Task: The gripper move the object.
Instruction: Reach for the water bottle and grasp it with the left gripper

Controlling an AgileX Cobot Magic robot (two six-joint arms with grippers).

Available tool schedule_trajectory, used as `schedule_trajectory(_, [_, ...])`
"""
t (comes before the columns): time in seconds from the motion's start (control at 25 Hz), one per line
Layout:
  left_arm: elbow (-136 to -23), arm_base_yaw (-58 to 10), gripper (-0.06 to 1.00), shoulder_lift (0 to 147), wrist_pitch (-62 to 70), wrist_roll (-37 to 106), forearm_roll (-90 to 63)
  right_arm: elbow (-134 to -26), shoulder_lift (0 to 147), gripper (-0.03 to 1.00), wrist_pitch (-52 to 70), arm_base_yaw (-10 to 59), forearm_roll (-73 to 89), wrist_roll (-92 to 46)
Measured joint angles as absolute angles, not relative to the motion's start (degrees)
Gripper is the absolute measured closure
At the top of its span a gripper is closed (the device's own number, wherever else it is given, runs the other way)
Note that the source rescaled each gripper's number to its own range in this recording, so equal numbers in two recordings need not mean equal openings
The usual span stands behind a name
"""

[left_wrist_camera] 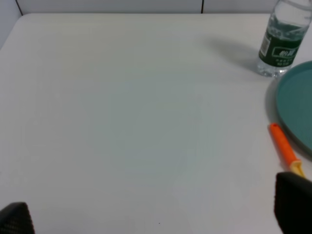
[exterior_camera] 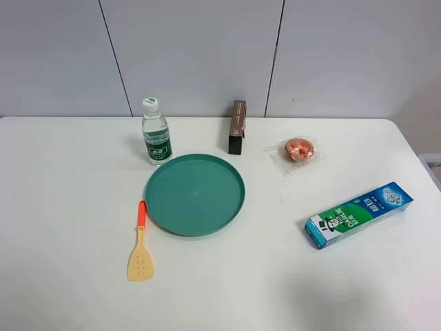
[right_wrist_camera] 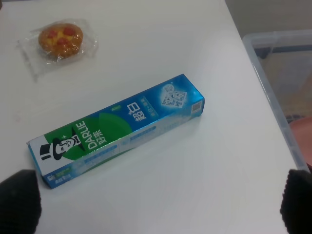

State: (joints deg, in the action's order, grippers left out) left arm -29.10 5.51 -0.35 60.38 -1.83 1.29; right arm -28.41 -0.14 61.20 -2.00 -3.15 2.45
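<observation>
1. Clear plastic, white cap, green label: the bottle (exterior_camera: 156, 131) stands upright at the back of the bench (exterior_camera: 62, 207), just beside the far-left rim of the green plate (exterior_camera: 195, 194).
2. My left claw (left_wrist_camera: 156, 217) hangs with its jaws spread wide and nothing between them, well apart from the bottle. My right claw (right_wrist_camera: 156, 204) is likewise spread and empty, above the toothpaste box (right_wrist_camera: 117, 129).
3. I judge the left claw the natural one (the bottle is on its side). I would come in level, close on the labelled waist and squeeze gently, since thin plastic buckles. I would also steer clear of the plate rim and the spatula (exterior_camera: 140, 241).
4. Count: one bottle, one plate, one spatula, one brown box (exterior_camera: 237, 127), one wrapped pastry (exterior_camera: 298, 149), one toothpaste box, two claws.
</observation>
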Motion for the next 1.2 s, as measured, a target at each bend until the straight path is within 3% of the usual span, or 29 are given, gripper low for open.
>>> schedule_trajectory(1.2, [-29.34, 5.51, -0.06, 2.67, 59.77, -0.92, -3.87, -28.41, -0.14, -0.03, 61.20, -2.00, -3.15, 2.45])
